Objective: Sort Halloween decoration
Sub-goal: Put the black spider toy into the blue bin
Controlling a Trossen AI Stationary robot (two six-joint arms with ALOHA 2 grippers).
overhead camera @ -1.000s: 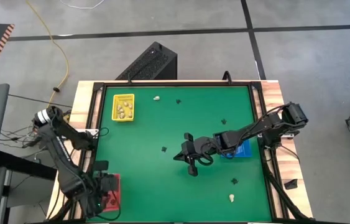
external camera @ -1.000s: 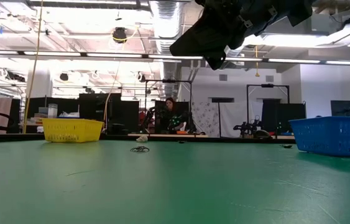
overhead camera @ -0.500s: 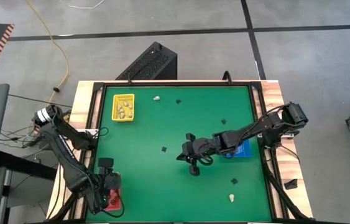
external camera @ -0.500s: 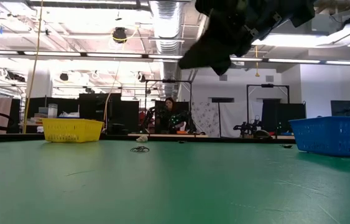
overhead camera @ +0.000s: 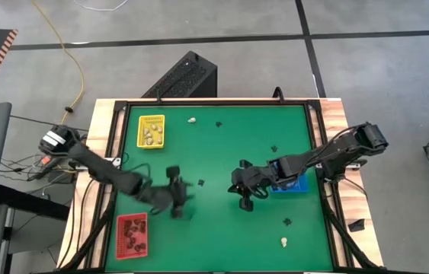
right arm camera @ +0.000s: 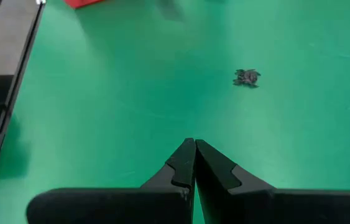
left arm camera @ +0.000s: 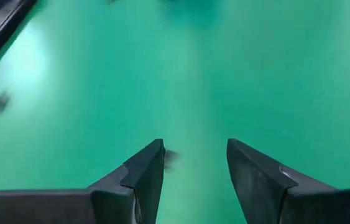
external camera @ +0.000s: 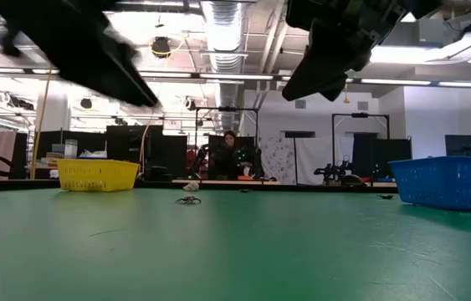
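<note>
**2 grippers over light, tiny trinkets**

Left gripper (left arm camera: pixel 190 163) hangs spread, a black trinket (overhead camera: pixel 201 183) just ahead. Right gripper (right arm camera: pixel 193 155) is clenched, empty; the same black trinket (right arm camera: pixel 247 77) lies beyond. It looks featherlight and skittish: pinch across the body.

Bright overhead light; left arm (overhead camera: pixel 134 186) motion-blurred; soft shadows.

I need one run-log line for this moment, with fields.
left hand: open, over mat centre | right hand: shut, empty | red tray: holds black trinkets
</note>
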